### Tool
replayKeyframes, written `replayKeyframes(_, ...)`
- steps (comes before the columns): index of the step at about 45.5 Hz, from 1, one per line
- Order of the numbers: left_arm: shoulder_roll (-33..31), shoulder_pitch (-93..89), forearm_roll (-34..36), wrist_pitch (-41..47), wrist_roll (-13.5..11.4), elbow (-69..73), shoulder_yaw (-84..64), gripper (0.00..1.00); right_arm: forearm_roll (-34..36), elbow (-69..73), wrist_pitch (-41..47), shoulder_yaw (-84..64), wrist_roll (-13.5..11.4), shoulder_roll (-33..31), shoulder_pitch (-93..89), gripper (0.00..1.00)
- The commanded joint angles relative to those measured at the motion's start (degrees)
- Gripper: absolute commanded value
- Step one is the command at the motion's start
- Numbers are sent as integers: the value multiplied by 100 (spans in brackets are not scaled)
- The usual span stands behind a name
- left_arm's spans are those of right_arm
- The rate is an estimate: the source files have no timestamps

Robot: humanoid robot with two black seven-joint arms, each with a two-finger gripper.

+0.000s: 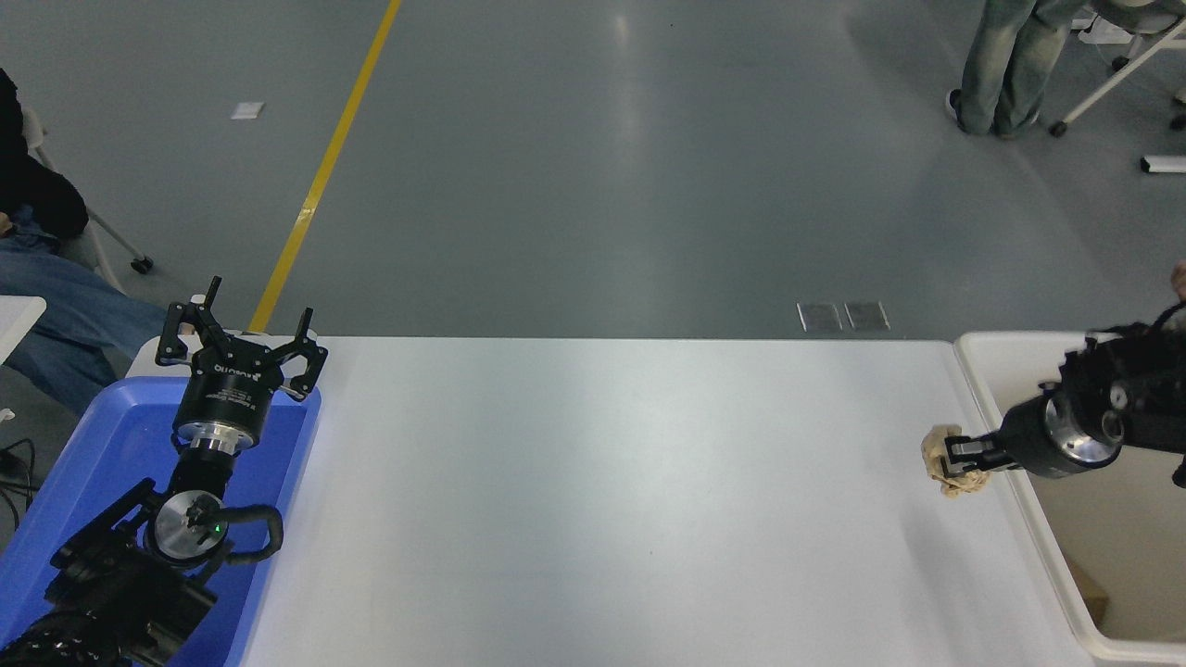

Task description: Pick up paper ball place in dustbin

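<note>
The tan paper ball (947,456) sits in my right gripper (956,459), which is shut on it near the table's right edge, just left of the dustbin's rim. It looks lifted a little above the table. The dustbin (1028,519) is a cream-white tub at the far right, partly cut off by the picture's edge. The right arm reaches in from the right edge over the dustbin. My left gripper (243,345) is open and parked over the blue tray at the lower left.
A shallow blue tray (83,482) lies at the table's left edge under the left arm. The white table (602,500) spans the middle. A seated person is at the far left, and a standing person's legs (1005,65) are at the top right.
</note>
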Motion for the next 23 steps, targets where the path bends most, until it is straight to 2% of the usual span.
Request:
replayKeyframes(1,0,0,10,-8,6,-5,0,100,512,1645,1133,-1650,284,-130,3334,0)
replayKeyframes(7,0,9,10,-8,6,4,0,100,829,1760,1521,-2020,513,301,4250,0)
replayKeyframes(23,0,9,2,-8,6,-5,0,100,864,1865,1609,-2064,487,539,4532,0)
